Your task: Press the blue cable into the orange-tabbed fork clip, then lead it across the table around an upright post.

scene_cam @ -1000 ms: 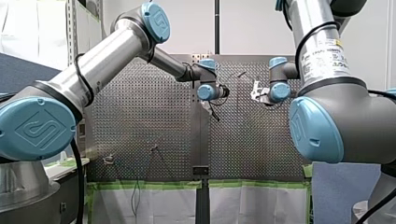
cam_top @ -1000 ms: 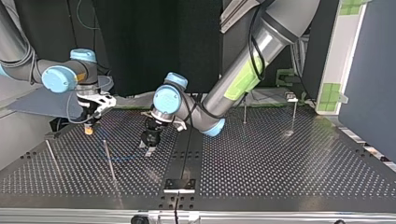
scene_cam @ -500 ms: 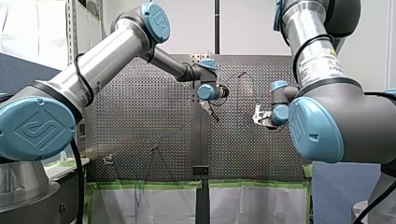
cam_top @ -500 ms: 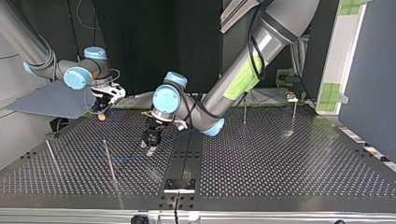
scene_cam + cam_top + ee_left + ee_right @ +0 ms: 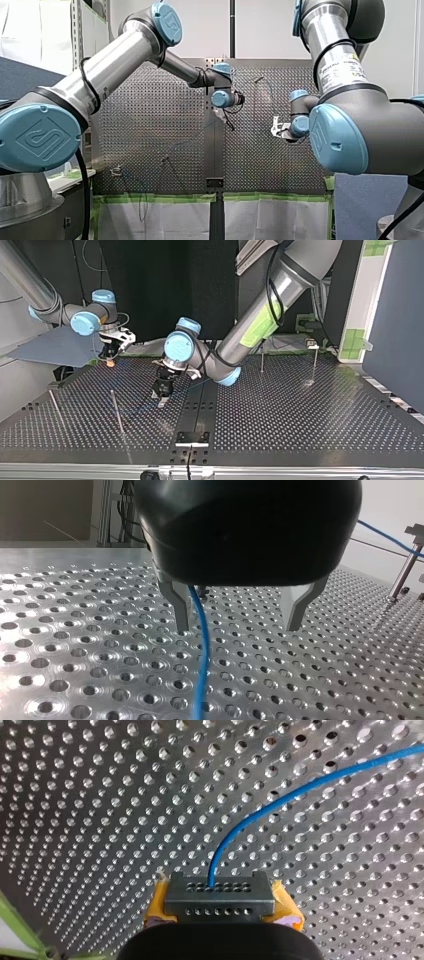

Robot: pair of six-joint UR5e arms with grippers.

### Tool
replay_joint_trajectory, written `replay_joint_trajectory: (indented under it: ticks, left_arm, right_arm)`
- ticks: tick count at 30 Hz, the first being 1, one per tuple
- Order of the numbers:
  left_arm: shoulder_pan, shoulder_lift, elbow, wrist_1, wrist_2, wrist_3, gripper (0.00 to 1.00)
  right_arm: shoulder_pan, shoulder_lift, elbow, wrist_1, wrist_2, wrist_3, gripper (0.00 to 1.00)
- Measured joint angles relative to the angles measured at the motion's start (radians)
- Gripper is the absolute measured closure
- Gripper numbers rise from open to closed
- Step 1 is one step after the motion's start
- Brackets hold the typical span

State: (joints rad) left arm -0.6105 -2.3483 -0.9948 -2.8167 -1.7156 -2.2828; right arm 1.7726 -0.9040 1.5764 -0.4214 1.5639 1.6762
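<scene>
In the left wrist view the thin blue cable (image 5: 201,665) runs down onto the perforated table. It passes between the metal fingers of my left gripper (image 5: 240,625), close to one finger; the jaws stand wide open, just above the table. My right gripper (image 5: 220,902), with yellow pads, holds a grey block with holes; from it the cable (image 5: 260,812) curves away over the table. In the top view my right gripper (image 5: 110,359) hangs above the far left of the table and my left gripper (image 5: 162,399) sits near the middle. No orange tab shows plainly.
Upright posts stand at the top view's left (image 5: 116,411) and far left (image 5: 56,408). Two more posts stand at the far right (image 5: 262,360), one topped by a clip (image 5: 313,345). That clipped post (image 5: 404,565) stands off to one side of my left gripper.
My right gripper came down lower over the table at the top view's left and drew back toward the far edge, taking the cable end along. My left arm stayed put.
</scene>
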Motion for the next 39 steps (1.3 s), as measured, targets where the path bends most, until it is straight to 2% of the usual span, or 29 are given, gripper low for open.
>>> replay_joint_trajectory:
  ticks: [6, 15, 29, 34, 39]
  left_arm:
    - [0.002, 0.000, 0.000, -0.003, 0.000, -0.001, 0.11]
    - [0.004, -0.001, 0.000, -0.003, 0.000, -0.001, 0.11]
    - [0.010, -0.001, 0.000, -0.003, 0.001, 0.000, 0.11]
    - [0.011, 0.000, 0.000, -0.004, 0.001, 0.000, 0.11]
    - [0.013, 0.000, 0.000, -0.005, 0.001, 0.001, 0.11]
  right_arm:
    - [0.000, 0.041, 0.006, -0.010, 0.022, -0.014, 1.00]
    - [0.002, 0.123, 0.006, -0.030, 0.029, -0.019, 1.00]
    - [0.002, 0.168, 0.014, -0.063, 0.046, -0.027, 1.00]
    - [0.001, 0.218, 0.015, -0.093, 0.050, -0.028, 1.00]
    - [-0.001, 0.275, 0.014, -0.144, 0.051, -0.023, 1.00]
